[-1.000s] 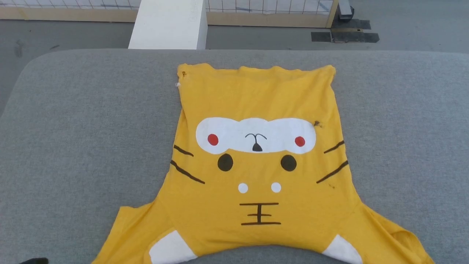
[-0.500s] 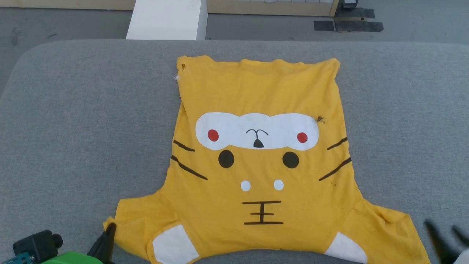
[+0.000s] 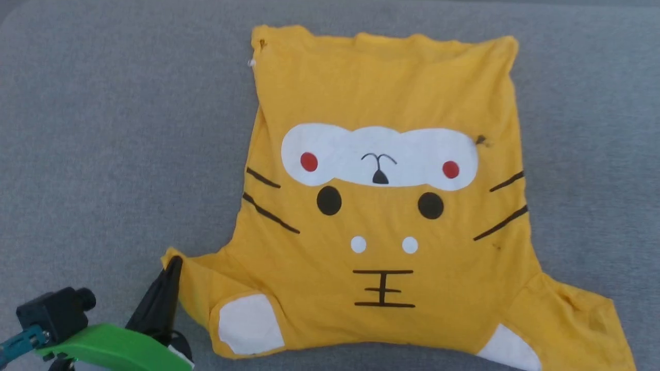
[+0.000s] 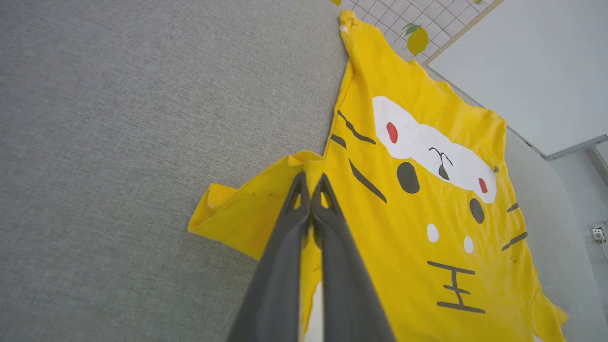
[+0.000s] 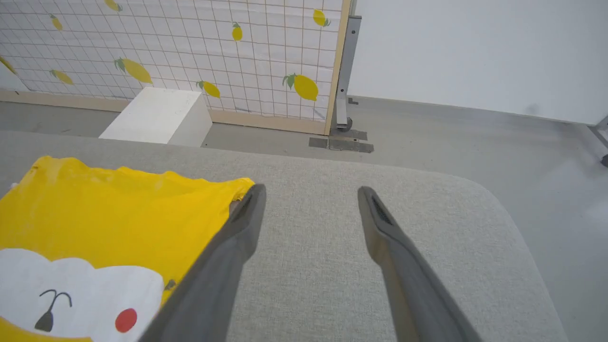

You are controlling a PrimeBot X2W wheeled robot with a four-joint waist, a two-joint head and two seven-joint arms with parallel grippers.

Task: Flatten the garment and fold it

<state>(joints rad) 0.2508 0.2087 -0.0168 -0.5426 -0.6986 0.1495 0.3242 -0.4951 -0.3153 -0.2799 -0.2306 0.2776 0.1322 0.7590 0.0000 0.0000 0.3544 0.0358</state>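
Inspecting the bench [image 3: 103, 129], the garment [image 3: 381, 216] was found spread print-up on the grey top. Its long axis ran straight away from the robot, with the hem at the far side and the sleeves and neck at the near side. The body panel was noted as largely flat. The left sleeve [image 3: 198, 288] was bunched at its outer edge and the right sleeve [image 3: 582, 319] was creased.

The left fingers [image 4: 285, 237] were recorded as pressed together, with the outer edge of the left sleeve apparently pinched between their tips. The cloth was seen drawn into a small fold there. The right fingers [image 5: 223, 256] were recorded as spread wide and holding nothing. They were directed toward the far right corner of the hem, with the garment lying to their left. They were well above the surface.

Flattening was judged to be the step in hand. The coming move was judged to turn on the right fingers reaching the right sleeve. The right arm was the nearer to that sleeve.

The surface was noted as a padded top with rounded corners, covered in woven grey cloth that seemed likely to drag on soft fabric. Beyond it, a grey floor [image 5: 427, 137], a white block [image 5: 156, 116], a lemon-printed grid panel [image 5: 190, 57] and a plain white wall [image 5: 475, 52] were observed.
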